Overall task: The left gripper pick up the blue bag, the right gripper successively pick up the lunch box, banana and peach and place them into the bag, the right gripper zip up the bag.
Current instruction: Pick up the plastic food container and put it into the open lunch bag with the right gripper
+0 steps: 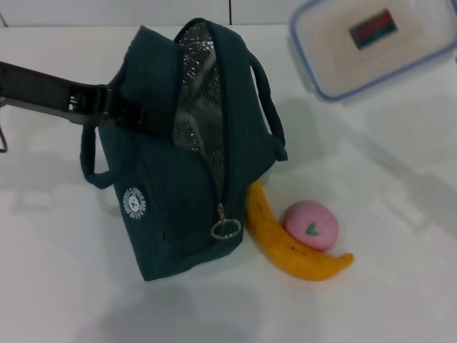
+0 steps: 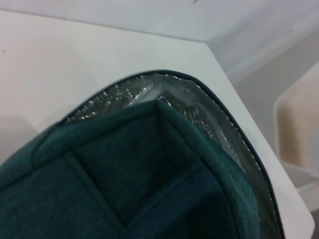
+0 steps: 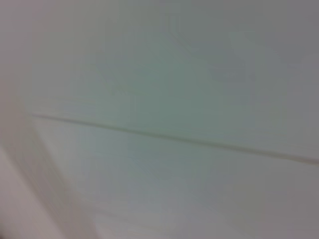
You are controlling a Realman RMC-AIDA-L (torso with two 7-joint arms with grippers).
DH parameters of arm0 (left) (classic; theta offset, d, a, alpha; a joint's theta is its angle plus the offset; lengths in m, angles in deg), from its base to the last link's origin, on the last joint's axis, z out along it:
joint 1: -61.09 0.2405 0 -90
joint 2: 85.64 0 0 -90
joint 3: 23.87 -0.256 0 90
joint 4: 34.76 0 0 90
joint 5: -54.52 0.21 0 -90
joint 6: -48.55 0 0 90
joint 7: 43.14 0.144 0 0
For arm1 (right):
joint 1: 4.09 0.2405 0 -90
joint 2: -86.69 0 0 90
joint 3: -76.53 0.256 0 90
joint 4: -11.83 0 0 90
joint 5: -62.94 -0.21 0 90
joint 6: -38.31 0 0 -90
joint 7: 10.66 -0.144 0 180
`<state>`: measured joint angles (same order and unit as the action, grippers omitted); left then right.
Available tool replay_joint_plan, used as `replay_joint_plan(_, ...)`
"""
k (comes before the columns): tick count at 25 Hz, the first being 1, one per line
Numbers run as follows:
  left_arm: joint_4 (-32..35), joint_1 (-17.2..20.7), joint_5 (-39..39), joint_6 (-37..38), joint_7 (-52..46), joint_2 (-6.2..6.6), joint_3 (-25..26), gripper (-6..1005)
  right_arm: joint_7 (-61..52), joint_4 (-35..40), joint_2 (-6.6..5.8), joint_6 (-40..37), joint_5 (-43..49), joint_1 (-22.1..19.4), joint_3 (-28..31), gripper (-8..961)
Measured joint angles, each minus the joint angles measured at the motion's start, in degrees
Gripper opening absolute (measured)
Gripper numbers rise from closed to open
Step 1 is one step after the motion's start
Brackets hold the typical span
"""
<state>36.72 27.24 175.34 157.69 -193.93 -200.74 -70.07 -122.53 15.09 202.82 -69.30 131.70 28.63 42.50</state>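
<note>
Left claw [image 1: 146,120]: my left arm reaches in from the left, and I see its claw clamped on the bag's near wall by the opening, holding that side up.
Bag [image 1: 178,193]: stands on the table [image 1: 57,286], slightly tilted, zipper undone, mouth gaping so the foil lining [image 1: 194,86] shows; ring pull [image 1: 225,229] hangs at the front end of the zip, white logo [image 1: 133,201] faces me. From the left wrist I see the teal fabric and the lining [image 2: 209,119] at close range.
Right claw: I cannot find it in any view; the right wrist shows only a pale blurred surface with a thin line.
Lunch box [image 1: 375,46]: at the upper right, blurred, well apart from the bag; what holds it I cannot tell.
Banana [image 1: 285,246]: lies on the table just right of the bag, one end at the bag's base.
Peach [image 1: 310,224]: sits in the banana's curve, touching it, leaf mark up.
</note>
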Motion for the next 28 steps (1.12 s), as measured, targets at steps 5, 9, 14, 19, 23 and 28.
replay_joint_plan(5,-1.97,-1.93,0.53,-0.10,0.29,-0.03,-1.09,31,-0.32,-2.63,0.10,-0.47,-0.03,7.28,-0.47,90)
replay_joint_plan(9,-2.15,-2.79,1.57,-0.20,0.60,-0.44,-1.12,31,0.09,-4.00,0.10,0.78,0.47,12.80,-0.85,89)
replay_joint_plan(14,-2.18,-2.80,1.57,-0.44,1.43,-0.72,-0.84,31,1.68,-4.21,0.08,6.47,0.70,16.06,-2.19,91)
replay_joint_plan(19,-2.22,-2.80,1.18,-1.48,2.67,-0.74,-0.63,31,5.29,-4.31,0.05,14.89,0.80,16.27,-6.21,93)
replay_joint_plan(23,-2.23,-2.75,1.08,-2.11,2.83,-0.74,-0.63,31,7.30,-5.87,0.05,17.77,1.14,16.26,-8.19,94)
replay_joint_plan(28,-2.23,-2.53,0.96,-2.72,3.04,-0.67,-0.64,31,7.84,-6.24,0.05,19.64,3.65,16.39,-8.28,96)
